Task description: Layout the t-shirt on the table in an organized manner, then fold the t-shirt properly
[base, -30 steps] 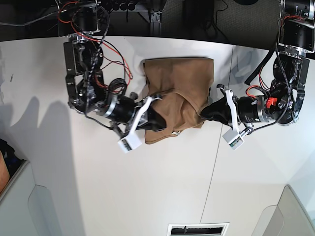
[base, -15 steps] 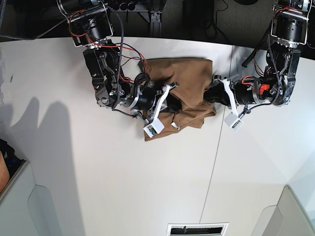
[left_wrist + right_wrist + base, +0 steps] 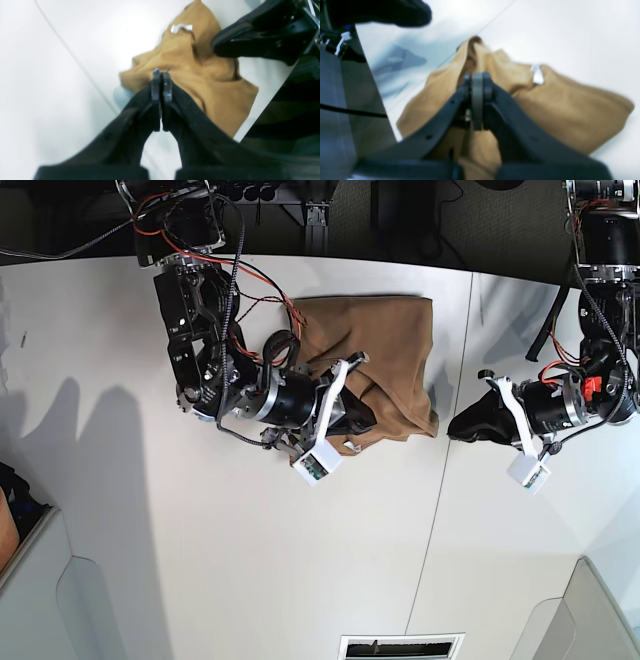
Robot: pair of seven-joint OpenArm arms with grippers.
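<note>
The tan t-shirt lies bunched in uneven folds on the white table, near its far edge. My right gripper is well above the shirt's near part. In the right wrist view its jaws are shut, and folds of the t-shirt lie beyond the tips. The white tag lies just beside them. My left gripper hovers right of the shirt, apart from it. In the left wrist view it is shut with nothing held, and the t-shirt lies beyond it.
A thin dark seam runs down the table just right of the shirt. Behind the far edge is a dark area with cables. Grey rounded panels sit at the near left and near right corners. A vent lies at the near edge.
My left gripper has pulled away from the shirt's right edge, toward the near right. My right gripper moved right over the shirt, and the shirt's near-left part is partly hidden by it.
</note>
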